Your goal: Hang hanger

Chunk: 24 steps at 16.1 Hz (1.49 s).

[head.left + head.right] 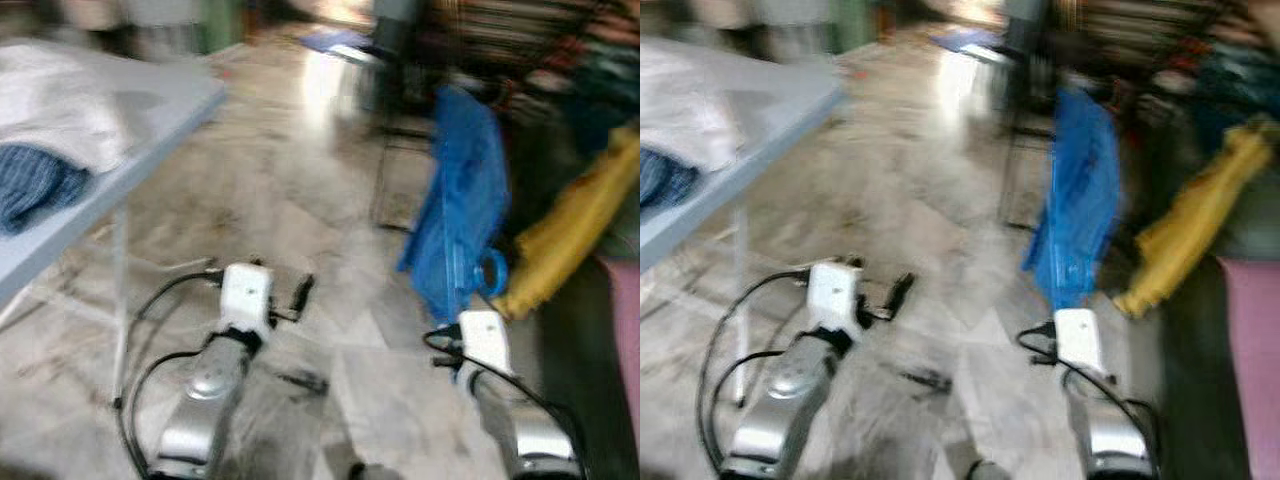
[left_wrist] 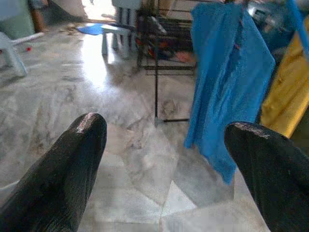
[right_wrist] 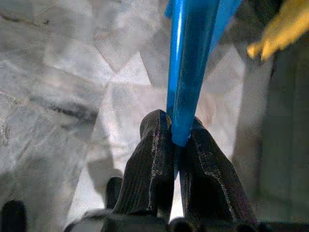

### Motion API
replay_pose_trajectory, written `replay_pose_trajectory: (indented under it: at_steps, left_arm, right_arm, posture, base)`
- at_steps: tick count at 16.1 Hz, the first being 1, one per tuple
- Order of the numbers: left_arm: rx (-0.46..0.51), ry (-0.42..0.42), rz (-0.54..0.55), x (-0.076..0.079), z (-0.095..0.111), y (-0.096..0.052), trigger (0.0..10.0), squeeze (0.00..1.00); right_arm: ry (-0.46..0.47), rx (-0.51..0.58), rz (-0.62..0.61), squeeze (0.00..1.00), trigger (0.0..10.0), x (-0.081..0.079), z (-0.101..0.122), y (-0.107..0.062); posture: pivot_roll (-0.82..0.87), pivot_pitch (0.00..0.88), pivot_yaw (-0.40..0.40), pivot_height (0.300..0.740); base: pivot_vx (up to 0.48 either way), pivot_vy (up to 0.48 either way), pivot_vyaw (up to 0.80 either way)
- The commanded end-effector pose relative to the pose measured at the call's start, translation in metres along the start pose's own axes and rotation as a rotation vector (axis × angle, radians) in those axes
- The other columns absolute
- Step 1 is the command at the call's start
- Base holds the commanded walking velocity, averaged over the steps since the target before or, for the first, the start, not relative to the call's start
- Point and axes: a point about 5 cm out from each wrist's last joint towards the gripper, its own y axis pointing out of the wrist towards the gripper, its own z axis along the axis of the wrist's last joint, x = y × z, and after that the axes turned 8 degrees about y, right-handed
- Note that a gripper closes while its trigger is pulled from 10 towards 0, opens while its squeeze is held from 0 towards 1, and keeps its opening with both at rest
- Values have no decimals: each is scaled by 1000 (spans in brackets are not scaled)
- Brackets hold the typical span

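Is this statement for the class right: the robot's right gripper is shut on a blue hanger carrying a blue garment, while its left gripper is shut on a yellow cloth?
Not quite. The right gripper is shut on the blue hanger, but it carries no garment, and the left gripper holds nothing: the left wrist view shows its fingers wide apart over bare floor.

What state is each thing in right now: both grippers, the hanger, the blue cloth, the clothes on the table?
Right gripper: shut on the blue hanger.
Left gripper: open, holding nothing.
Blue cloth: hanging on the rack, off the floor.
Yellow garment: hanging at the right.
White cloth and blue garment: lying crumpled on the table.
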Motion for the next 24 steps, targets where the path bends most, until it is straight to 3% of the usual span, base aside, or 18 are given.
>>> replay_pose_trajectory:
  at_steps: [1,6,12,17,20,24]
  left_arm:
    - [8,-6,-44,11,3,3,10000,0]
    - [-2,15,-95,16,1,3,10000,0]
    - [-17,47,-137,23,-2,2,10000,0]
    - [-66,79,-104,15,-8,8,10000,0]
    - [-42,61,-139,14,-7,14,10000,0]
    - [-18,47,-119,10,-6,22,10000,0]
  right_arm:
    - [8,30,-49,0,10000,12,9,-2]
    - [5,34,-68,0,10000,13,11,-1]
    - [77,56,-80,0,10000,11,15,-1]
    - [121,102,-99,0,10000,4,21,5]
    - [145,137,-160,0,10000,17,22,4]
    - [97,144,-209,0,10000,37,16,0]
  posture:
    - [-49,109,-43,740]
    - [-50,112,-38,740]
    - [-47,109,-30,740]
    - [-22,65,22,740]
    - [-17,19,21,740]
    - [-40,0,4,740]
  base:
    - [289,386,-456]
    - [436,122,0]
    - [480,0,0]
    - [384,0,0]
    - [0,0,0]
    - [72,0,-644]
